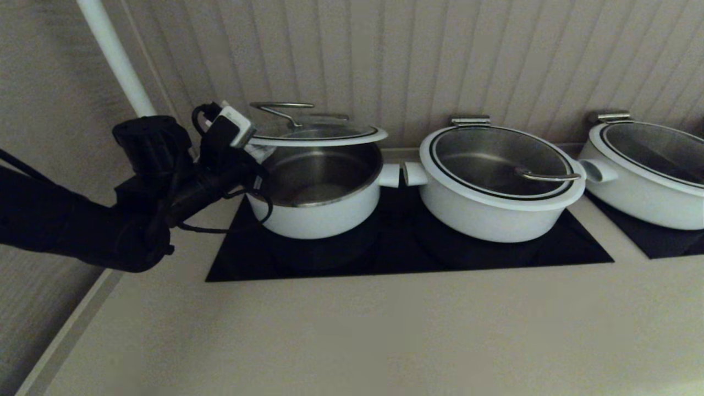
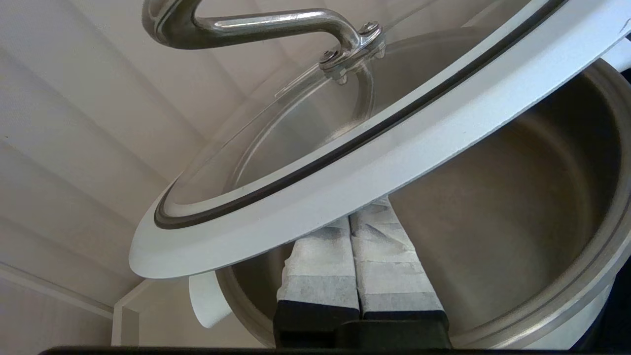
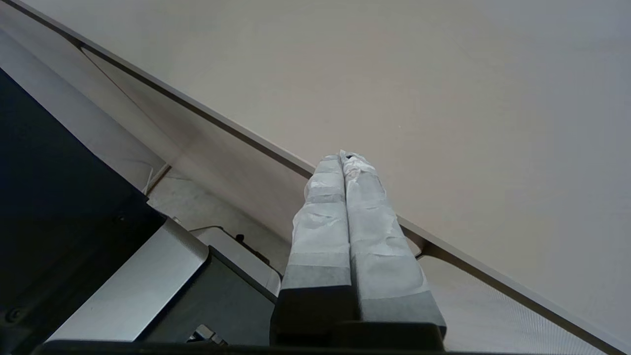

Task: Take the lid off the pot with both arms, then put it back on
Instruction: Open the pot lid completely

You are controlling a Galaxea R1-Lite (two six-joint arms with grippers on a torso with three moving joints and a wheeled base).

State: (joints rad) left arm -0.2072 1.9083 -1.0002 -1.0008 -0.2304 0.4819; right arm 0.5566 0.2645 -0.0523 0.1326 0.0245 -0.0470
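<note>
Near the counter's back-left corner, the lid [image 1: 316,133] is propped above the pot [image 1: 316,187] by the left gripper [image 2: 359,231], fingers pressed together beneath its rim; replacing remains. Right gripper [image 3: 345,160], fingers together, is away.

Premises: a kitchen or kitchen-style cooking area. Evidence follows. A beige countertop [image 1: 385,330] fills the lower half of the head view. Set into it at centre is a black glass cooktop [image 1: 396,247], with a second black panel [image 1: 660,236] at the right edge. Three white pots stand in a row on these panels: a deep pot [image 1: 313,187] at centre left, a wider pot [image 1: 495,181] at centre, a third [image 1: 649,170] at far right. A ribbed pale wall panel [image 1: 440,55] runs behind them.
</note>
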